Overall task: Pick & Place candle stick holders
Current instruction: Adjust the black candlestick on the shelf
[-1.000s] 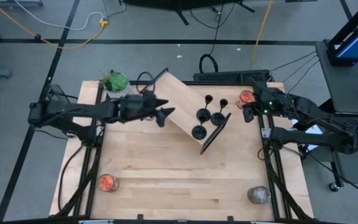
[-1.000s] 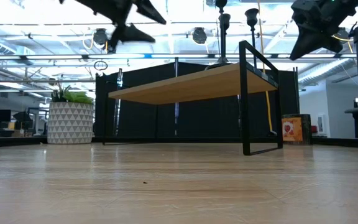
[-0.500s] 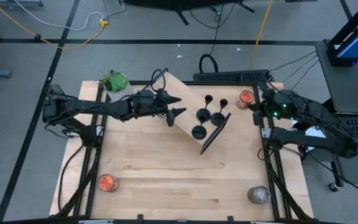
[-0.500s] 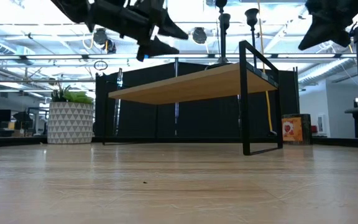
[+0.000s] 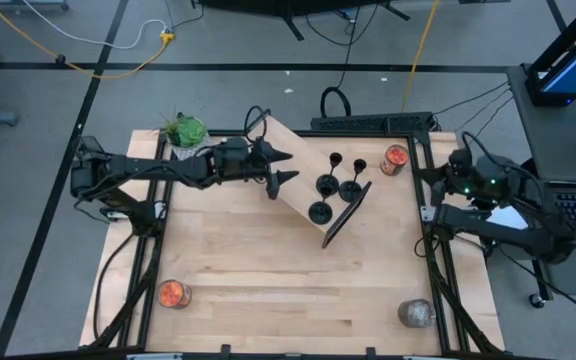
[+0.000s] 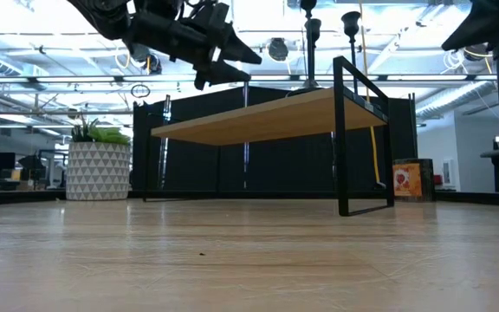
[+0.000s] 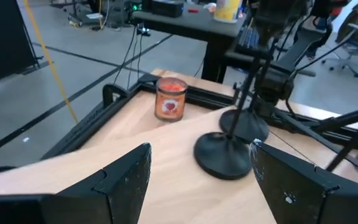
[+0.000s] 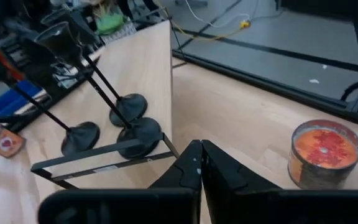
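Left claw (image 5: 282, 167) near candle stick holders (image 5: 334, 186)

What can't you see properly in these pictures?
- Low view: the candle stick holders are cut off by the top edge, and their bases hide behind the small raised table.
- Low view: only the right gripper's fingers show at the top right; the rest of that arm is cut off.
- Left wrist view: one holder's cup is cut off by the top edge.
- High view: the candle jar has a label too small to read.
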